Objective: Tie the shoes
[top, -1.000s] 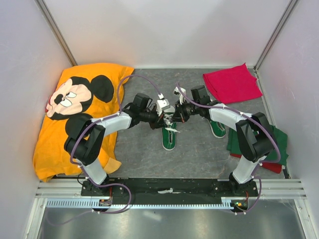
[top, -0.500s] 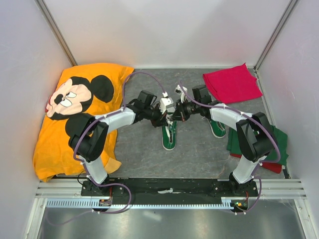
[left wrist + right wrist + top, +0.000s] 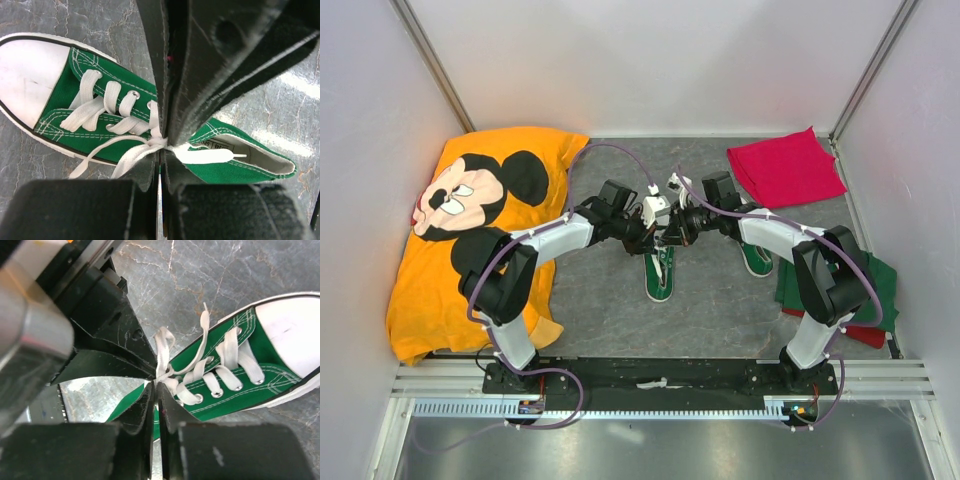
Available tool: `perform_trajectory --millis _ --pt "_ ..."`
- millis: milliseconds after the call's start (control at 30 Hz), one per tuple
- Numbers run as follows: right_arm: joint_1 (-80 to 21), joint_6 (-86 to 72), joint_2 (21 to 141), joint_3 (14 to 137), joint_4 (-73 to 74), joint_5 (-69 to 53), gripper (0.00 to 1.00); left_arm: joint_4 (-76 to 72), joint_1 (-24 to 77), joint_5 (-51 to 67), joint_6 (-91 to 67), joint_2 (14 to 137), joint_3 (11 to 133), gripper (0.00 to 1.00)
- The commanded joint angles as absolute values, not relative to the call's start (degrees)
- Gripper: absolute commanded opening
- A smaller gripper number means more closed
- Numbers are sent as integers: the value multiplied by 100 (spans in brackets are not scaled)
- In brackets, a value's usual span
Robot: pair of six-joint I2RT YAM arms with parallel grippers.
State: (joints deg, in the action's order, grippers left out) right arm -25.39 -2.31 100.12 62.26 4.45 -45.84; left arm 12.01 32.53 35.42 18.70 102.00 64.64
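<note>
Both arms reach inward; left gripper [image 3: 161, 144] and right gripper [image 3: 156, 383] meet, each clamped on lace [image 3: 205, 156]. The shoe [image 3: 660, 276] lies near-to-far, toe toward the far edge.

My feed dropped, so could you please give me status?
Left gripper, right gripper: jaws shut on laces. No bow on shoe yet. Other shoe well aside.

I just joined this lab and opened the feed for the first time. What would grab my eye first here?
In the middle, over a small green canvas sneaker, the left end effector and right end effector meet, each pinched shut on its white laces. At the left lies a big orange shirt printed with a cartoon mouse, and a folded red cloth sits in the far right corner.
</note>
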Motion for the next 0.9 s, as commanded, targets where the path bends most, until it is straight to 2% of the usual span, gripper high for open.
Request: perform_trajectory --millis 0,233,333,467,600,700,733,867 --pt "-2558 -272 10011 6407 457 -5009 15 1274 3305 3463 1986 10301 6680 1" --pt "-2514 -343 10125 6486 571 -5107 31 1266 3305 3454 2004 10336 6706 1" --pt "-2514 -360 10195 6539 563 -5045 31 1257 3305 3472 2013 10345 6715 1" --pt "-2505 -352 10283 6600 571 -4817 27 1222 3305 3542 1978 10327 6715 1" --pt "-2531 -343 10353 6680 580 -4597 18 1222 3305 3621 1960 10336 6759 1" --pt "-2584 -229 10345 6715 676 -4483 10 1248 3305 3674 1942 10318 6785 2" --pt "-2584 -89 10336 6715 712 -4448 1 1239 3305 3683 1925 10292 6785 2" --pt "-2601 228 10213 6636 879 -4220 0 1248 3305 3735 1881 10195 6733 2"
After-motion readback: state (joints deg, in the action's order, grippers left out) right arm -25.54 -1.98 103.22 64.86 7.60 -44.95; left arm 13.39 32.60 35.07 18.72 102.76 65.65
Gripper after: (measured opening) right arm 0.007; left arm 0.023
